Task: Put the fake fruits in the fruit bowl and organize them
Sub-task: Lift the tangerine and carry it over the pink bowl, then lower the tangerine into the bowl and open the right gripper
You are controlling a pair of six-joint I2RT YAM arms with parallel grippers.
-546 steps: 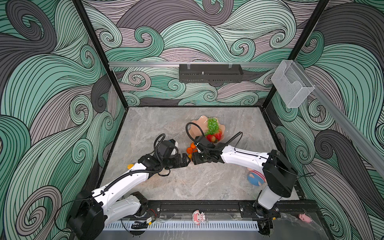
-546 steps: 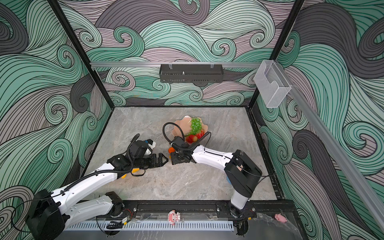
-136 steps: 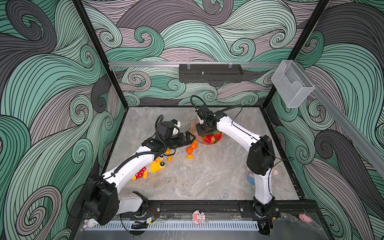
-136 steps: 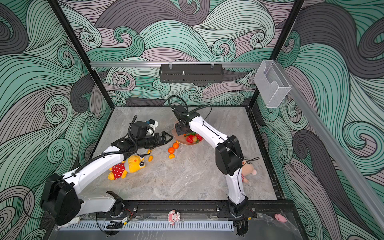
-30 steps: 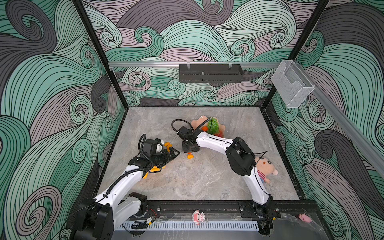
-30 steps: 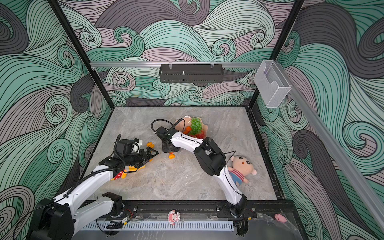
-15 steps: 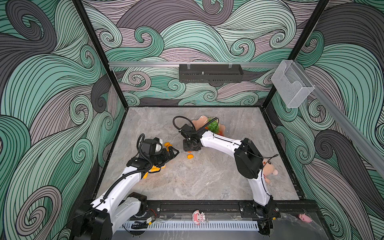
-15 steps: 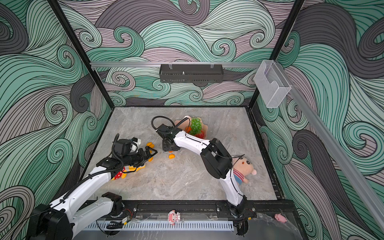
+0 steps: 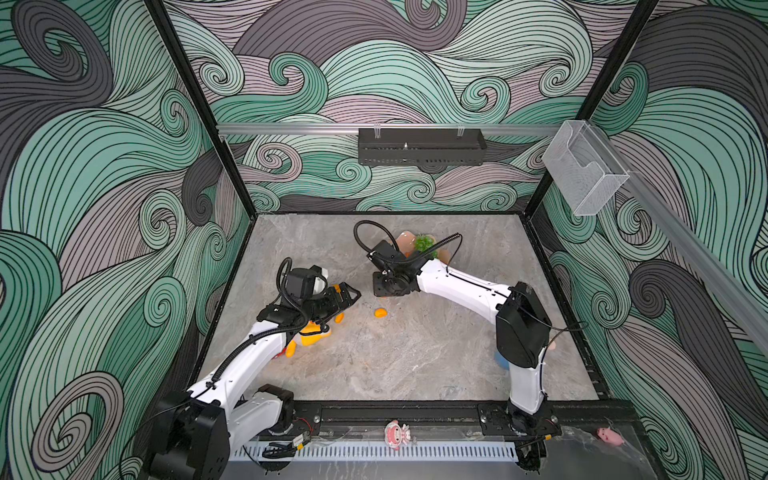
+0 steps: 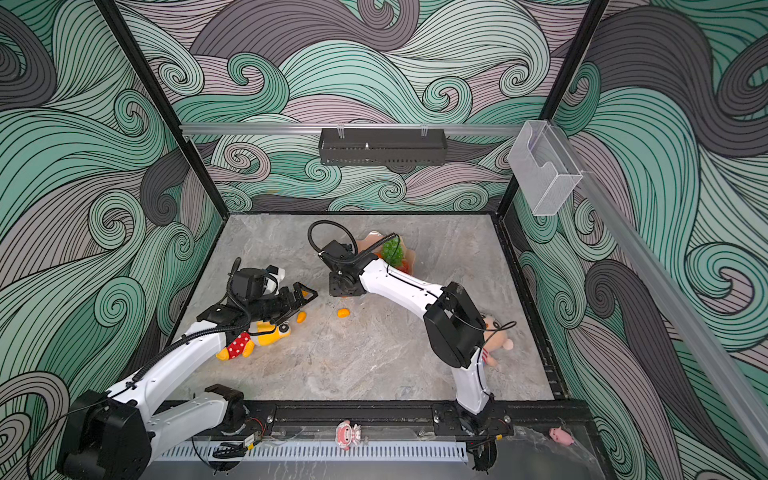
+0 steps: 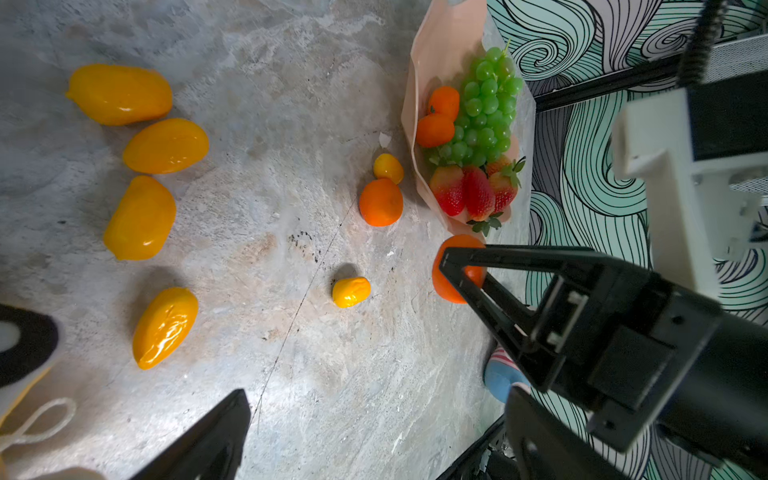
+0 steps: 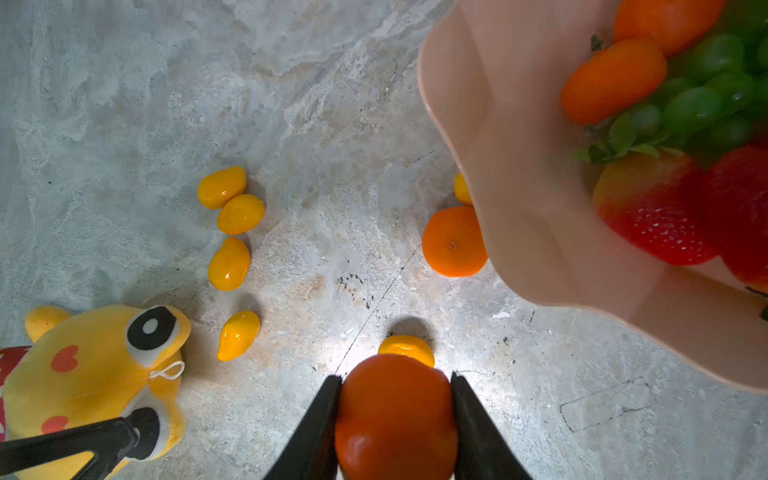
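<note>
**Fruit-bowl lot: one tangerine in the pincer, several pieces loose on the table**

Left gripper (image 9: 347, 297): jaws wide apart, empty, hanging over the yellow plush toy (image 10: 270, 330).
Row of four kumquats (image 12: 230, 264): on the marble table (image 9: 395, 365), just beside the toy's head, well apart from the bowl.
Single kumquat (image 9: 380, 312): alone mid-table, near the right gripper.
Right gripper (image 12: 395, 382): closed on the held tangerine (image 12: 395, 424), one jaw on each flank, low above the table and short of the rim.
Loose tangerine (image 11: 380, 202) and small kumquat (image 11: 388, 168): on the table against the bowl's outer wall.
Fruit bowl (image 12: 519, 187): toward the back of the table; it holds the grape bunch (image 11: 486, 108), two tangerines (image 11: 440, 112) and strawberries (image 11: 478, 191).
Plush doll (image 10: 496, 340): far right, behind the arm.

Hazards, as judged:
- The held fruit is glossy and round, so it may squirt from the jaws during the lift.
- The bowl is shallow, so a release onto the heap may send fruit rolling over the rim.
- The bowl looks light, so a low approach may shove it and scatter the two pieces at its wall.
</note>
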